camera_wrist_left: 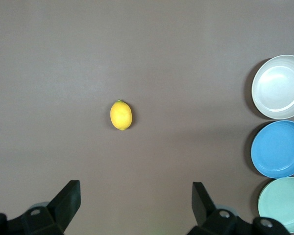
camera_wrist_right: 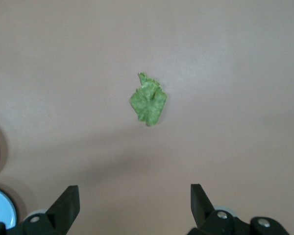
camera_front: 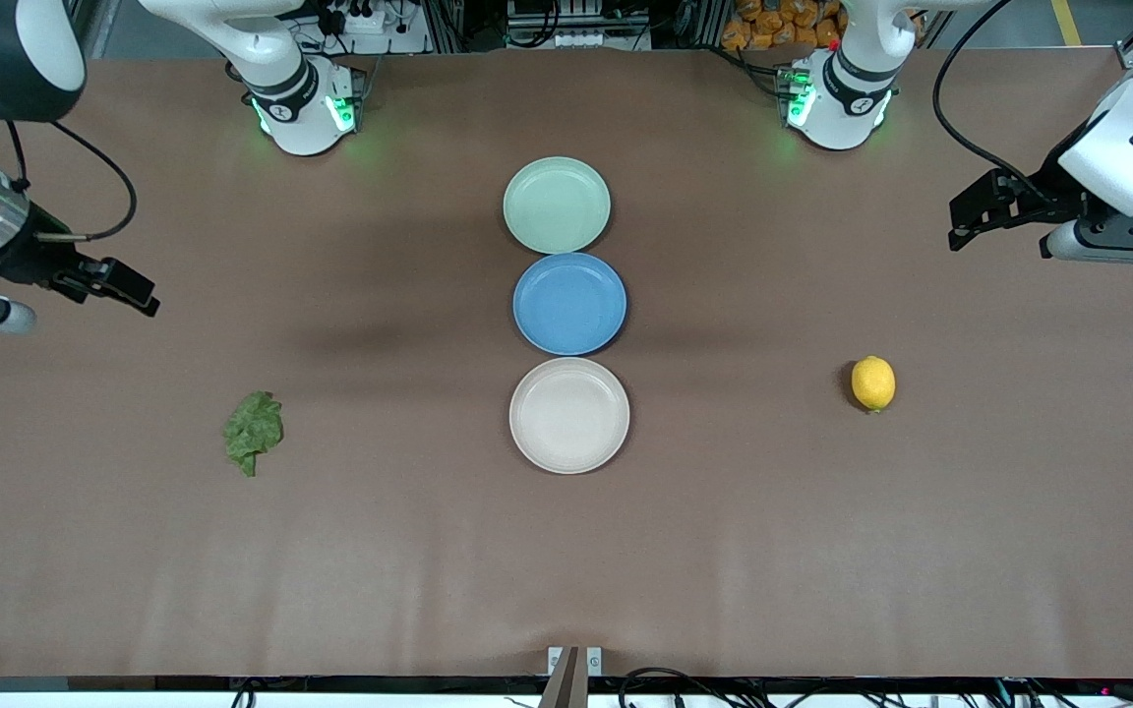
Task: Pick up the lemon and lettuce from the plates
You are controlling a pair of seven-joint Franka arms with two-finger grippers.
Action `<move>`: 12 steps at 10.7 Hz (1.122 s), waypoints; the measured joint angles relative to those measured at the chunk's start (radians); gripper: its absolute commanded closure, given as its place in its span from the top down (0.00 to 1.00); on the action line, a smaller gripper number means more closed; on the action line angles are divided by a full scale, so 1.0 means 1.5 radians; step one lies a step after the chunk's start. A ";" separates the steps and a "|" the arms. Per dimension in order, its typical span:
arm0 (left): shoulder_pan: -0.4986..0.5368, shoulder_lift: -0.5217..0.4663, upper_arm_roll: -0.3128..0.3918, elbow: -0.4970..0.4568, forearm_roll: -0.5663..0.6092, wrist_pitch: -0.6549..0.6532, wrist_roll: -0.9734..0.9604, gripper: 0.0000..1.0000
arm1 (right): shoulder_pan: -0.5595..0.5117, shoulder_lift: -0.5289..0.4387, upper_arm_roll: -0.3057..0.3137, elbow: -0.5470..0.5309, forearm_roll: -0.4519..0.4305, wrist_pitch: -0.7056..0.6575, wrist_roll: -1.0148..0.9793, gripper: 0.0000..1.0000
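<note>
We see three plates in a row at table centre: mint plate (camera_front: 557,205) farthest, blue plate (camera_front: 569,303) between, cream plate (camera_front: 569,415) nearest. All are empty. The lemon (camera_front: 872,383) lies on the table toward the left arm's end. The lettuce (camera_front: 253,431) lies toward the right arm's end. The left gripper (camera_front: 972,218) and right gripper (camera_front: 122,286) hang wide apart above the table's ends, holding nothing.

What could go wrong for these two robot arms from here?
The lemon is round and smooth, lying bare on the table; it may well roll or slip when the open left gripper closes on it.

The lettuce is a thin, flat leaf, so the open right gripper might scrape the table or miss it.

Both already lie off the mint plate and cream plate, so the job could misfire.
</note>
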 measured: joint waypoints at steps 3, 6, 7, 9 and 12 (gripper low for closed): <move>0.000 0.000 0.000 0.000 0.000 0.000 0.000 1.00 | -0.002 -0.015 0.000 0.048 0.000 -0.078 0.000 1.00; 0.000 0.000 0.000 0.000 0.000 0.000 0.000 1.00 | -0.002 -0.018 0.000 0.067 -0.001 -0.092 0.000 1.00; 0.000 0.000 -0.001 0.000 0.000 0.000 0.000 1.00 | -0.003 -0.018 0.000 0.075 -0.001 -0.095 0.000 1.00; 0.000 0.000 0.000 0.000 0.000 -0.001 0.000 1.00 | -0.006 -0.017 -0.001 0.115 -0.001 -0.119 -0.001 1.00; 0.000 0.000 -0.001 0.000 0.000 -0.001 0.000 1.00 | -0.010 -0.015 -0.009 0.133 -0.013 -0.129 -0.029 1.00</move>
